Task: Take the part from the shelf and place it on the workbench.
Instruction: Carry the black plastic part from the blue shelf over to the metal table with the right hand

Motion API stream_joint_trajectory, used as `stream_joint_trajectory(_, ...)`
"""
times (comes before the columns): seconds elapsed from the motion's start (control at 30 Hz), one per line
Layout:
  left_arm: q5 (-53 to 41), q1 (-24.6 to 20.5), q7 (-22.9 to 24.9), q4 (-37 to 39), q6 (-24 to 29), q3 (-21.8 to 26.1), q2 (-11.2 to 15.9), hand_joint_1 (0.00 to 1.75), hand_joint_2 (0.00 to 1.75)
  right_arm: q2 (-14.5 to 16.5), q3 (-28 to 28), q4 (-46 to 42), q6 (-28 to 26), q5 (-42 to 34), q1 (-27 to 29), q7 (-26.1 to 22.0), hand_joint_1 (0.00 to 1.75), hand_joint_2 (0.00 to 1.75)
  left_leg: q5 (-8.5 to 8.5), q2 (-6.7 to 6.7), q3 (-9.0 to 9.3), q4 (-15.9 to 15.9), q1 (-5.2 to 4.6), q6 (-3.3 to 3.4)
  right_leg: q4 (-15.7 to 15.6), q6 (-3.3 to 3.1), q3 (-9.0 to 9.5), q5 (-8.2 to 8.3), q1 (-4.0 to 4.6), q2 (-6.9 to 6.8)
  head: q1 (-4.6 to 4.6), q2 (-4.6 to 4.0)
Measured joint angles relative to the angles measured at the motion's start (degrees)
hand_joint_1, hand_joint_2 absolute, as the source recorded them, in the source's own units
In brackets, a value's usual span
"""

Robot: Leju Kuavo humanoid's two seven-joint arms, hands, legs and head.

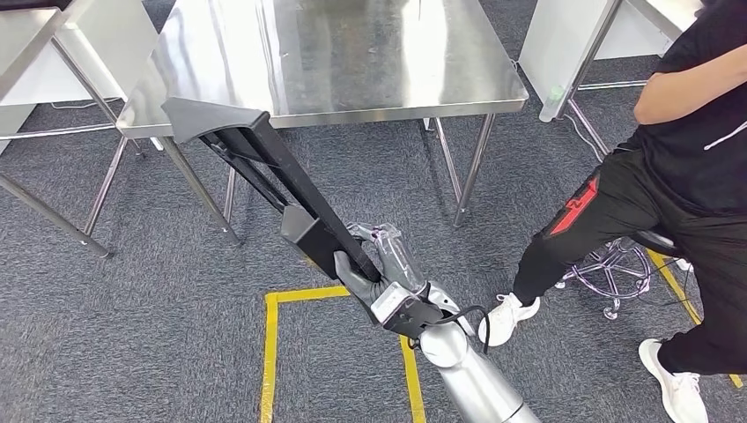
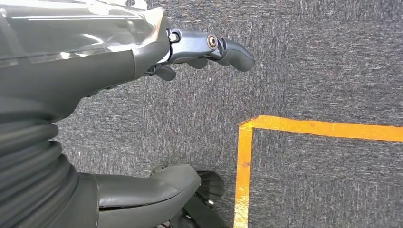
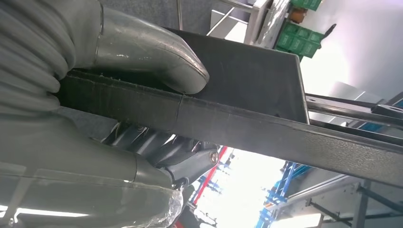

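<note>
The part [image 1: 264, 159] is a long black bar with a flared grey end and a boxy block near its lower end. My right hand [image 1: 379, 269] grips it near that block, over the carpet in front of the steel workbench [image 1: 352, 53]. The bar slants up and to the left, and its flared end reaches the bench's front left corner. In the right wrist view the thumb [image 3: 142, 52] presses on the black bar [image 3: 266, 128] and dark fingers wrap under it. My left hand [image 2: 71, 80] hangs over the carpet, holding nothing, with thumb and fingers [image 2: 209, 47] apart.
A person [image 1: 678, 150] in black sits at the right on a wheeled stool [image 1: 617, 264]. Yellow floor tape [image 1: 269, 352] marks a box under me. Another steel table [image 1: 53, 44] stands at the far left. The bench legs [image 1: 471, 167] come down to the carpet.
</note>
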Motion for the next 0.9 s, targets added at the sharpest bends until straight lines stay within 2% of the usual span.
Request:
stream_joint_trajectory(0.03,0.0,0.06,0.0,0.0,0.0,0.01,0.01,0.0,1.75,0.0,-0.01,0.02,0.0,0.0,0.01,0.01,1.75,1.75,1.14,0.05,-0.65,-0.04,0.13,-0.07,0.0,0.01,0.24,-0.21,-0.01,0.05,0.0,0.0)
stream_joint_trajectory(0.07,0.0,0.07,0.0,0.0,0.0,0.01,0.03,0.0,1.75,0.0,-0.01,0.02,0.0,0.0,0.0,0.01,1.75,1.75,3.38,0.1,-0.03,-2.51,0.25,-0.04,0.0,0.14,0.6,-0.49,-0.04,0.11,-0.01,0.0)
stream_joint_trajectory(0.1,0.0,0.06,0.0,0.0,0.0,0.02,0.05,0.0,1.75,0.01,-0.02,0.02,0.0,0.0,0.0,0.01,1.75,1.75,5.99,0.19,1.47,-6.49,0.33,0.07,-0.01,0.31,1.02,-0.8,-0.08,0.17,-0.01,0.0)
stream_joint_trajectory(0.13,-0.01,0.01,0.0,0.01,0.0,0.02,0.08,0.0,1.75,0.02,-0.02,0.02,0.0,0.0,-0.04,0.0,1.75,1.75,7.78,0.26,3.12,-10.22,0.27,0.19,-0.06,0.55,1.39,-1.09,-0.02,0.2,0.01,0.0)
stream_joint_trajectory(0.17,-0.01,-0.06,0.0,0.01,0.0,0.03,0.08,0.0,1.75,0.03,-0.02,0.02,-0.01,-0.01,-0.12,0.0,1.75,1.75,8.8,0.26,4.57,-13.22,0.12,0.39,-0.1,0.85,1.59,-1.36,0.08,0.22,0.02,0.0)
stream_joint_trajectory(0.2,-0.02,-0.12,0.0,0.01,0.0,0.03,0.08,0.0,1.75,0.04,-0.02,0.02,-0.01,-0.01,-0.18,0.0,1.75,1.75,8.88,0.25,5.31,-14.63,-0.08,0.63,-0.19,1.16,1.65,-1.52,0.19,0.21,0.04,0.0)
stream_joint_trajectory(0.3,-0.02,-0.05,0.02,0.01,0.0,0.03,0.07,0.0,1.75,0.03,0.01,-0.01,-0.01,-0.01,-0.25,0.01,1.75,1.75,8.24,0.08,5.92,-15.27,-0.45,1.7,-0.59,2.25,1.75,-1.81,0.39,0.09,0.07,0.0)
stream_joint_trajectory(0.37,-0.04,-0.01,0.04,0.01,-0.01,0.04,0.01,0.0,1.75,-0.01,0.03,-0.08,-0.01,0.01,-0.29,-0.02,1.75,1.75,8.24,0.07,6.85,-16.11,-0.41,2.61,1.4,2.56,0.93,-2.77,0.53,0.02,0.13,0.0)
stream_joint_trajectory(0.4,-0.06,-0.04,0.07,0.01,-0.03,0.05,-0.02,0.0,1.75,-0.04,0.03,-0.11,-0.03,0.01,-0.29,-0.04,1.75,1.75,8.18,0.09,7.35,-16.46,-0.37,3.05,4.09,2.44,-0.46,-3.82,0.59,0.01,0.17,0.0)
stream_joint_trajectory(0.47,-0.24,-0.12,0.09,0.0,-0.14,0.07,0.0,0.0,1.75,-0.2,0.02,-0.13,-0.09,-0.02,-0.03,-0.01,1.75,1.75,7.73,0.11,7.87,-16.52,-0.66,3.69,11.94,2.1,-5.1,-6.28,0.62,0.03,0.21,0.0)
stream_joint_trajectory(0.5,-0.36,-0.14,0.13,0.01,-0.21,0.07,-0.01,0.0,1.75,-0.33,0.01,-0.13,-0.14,-0.01,0.2,0.03,1.75,1.75,7.48,0.03,8.12,-16.51,-0.82,3.85,14.78,2.21,-7.13,-6.78,0.64,0.03,0.2,0.0)
stream_joint_trajectory(0.53,-0.47,-0.12,0.15,0.01,-0.3,0.08,-0.03,0.0,1.75,-0.46,0.01,-0.14,-0.18,0.01,0.41,0.08,1.75,1.75,7.22,-0.07,8.42,-16.5,-0.97,3.92,15.77,2.51,-8.26,-6.37,0.66,0.04,0.2,0.0)
stream_joint_trajectory(0.57,-0.54,-0.1,0.18,0.02,-0.39,0.08,-0.06,0.0,1.75,-0.57,0.01,-0.15,-0.22,0.03,0.53,0.13,1.75,1.75,6.92,-0.19,8.82,-16.48,-1.08,3.9,14.12,2.95,-8.0,-4.9,0.68,0.04,0.2,0.0)
stream_joint_trajectory(0.6,-0.56,-0.09,0.17,0.02,-0.5,0.09,-0.09,0.0,1.75,-0.66,0.01,-0.21,-0.28,0.05,0.59,0.16,1.75,1.75,6.58,-0.32,9.31,-16.47,-1.17,3.83,10.51,3.37,-6.7,-2.77,0.68,0.03,0.2,0.0)
stream_joint_trajectory(0.63,-0.56,-0.09,0.11,0.02,-0.62,0.1,-0.11,0.0,1.75,-0.73,0.01,-0.3,-0.35,0.06,0.6,0.19,1.75,1.75,6.22,-0.41,9.75,-16.46,-1.23,3.71,6.32,3.52,-5.03,-0.64,0.69,0.03,0.21,0.0)
stream_joint_trajectory(0.67,-0.56,-0.13,0.02,0.02,-0.76,0.11,-0.12,0.0,1.75,-0.79,0.02,-0.43,-0.45,0.09,0.59,0.2,1.75,1.75,5.8,-0.52,10.12,-16.39,-1.4,3.5,2.76,3.39,-3.42,0.99,0.79,0.03,0.2,0.0)
stream_joint_trajectory(0.7,-0.56,-0.18,-0.1,0.02,-0.87,0.12,-0.11,0.0,1.75,-0.86,0.03,-0.62,-0.56,0.15,0.58,0.22,1.75,1.75,5.45,-0.59,10.34,-16.33,-1.53,3.28,0.57,3.01,-2.39,1.9,0.86,0.04,0.18,0.0)
stream_joint_trajectory(0.77,-0.56,-0.27,-0.32,0.02,-1.05,0.14,-0.08,0.0,1.75,-0.99,0.03,-1.01,-0.75,0.28,0.57,0.29,1.75,1.75,4.97,-0.63,10.5,-16.29,-1.58,2.76,-0.33,2.04,-1.79,2.05,1.05,0.09,0.14,0.0)
stream_joint_trajectory(0.83,-0.56,-0.39,-0.45,-0.02,-1.11,0.15,0.05,0.0,1.75,-1.05,0.02,-1.51,-0.88,0.36,0.56,0.34,1.75,1.75,4.48,-0.5,10.41,-16.0,-1.31,2.1,-0.64,1.29,-1.39,1.95,0.7,0.16,0.14,0.0)
stream_joint_trajectory(0.9,-0.58,-0.55,-0.56,-0.05,-1.13,0.15,0.14,0.0,1.75,-1.03,0.02,-1.91,-1.02,0.42,0.45,0.35,1.75,1.75,2.59,-0.28,8.71,-12.39,-1.0,1.19,-1.07,0.6,-0.64,1.75,0.25,0.13,0.08,0.0)
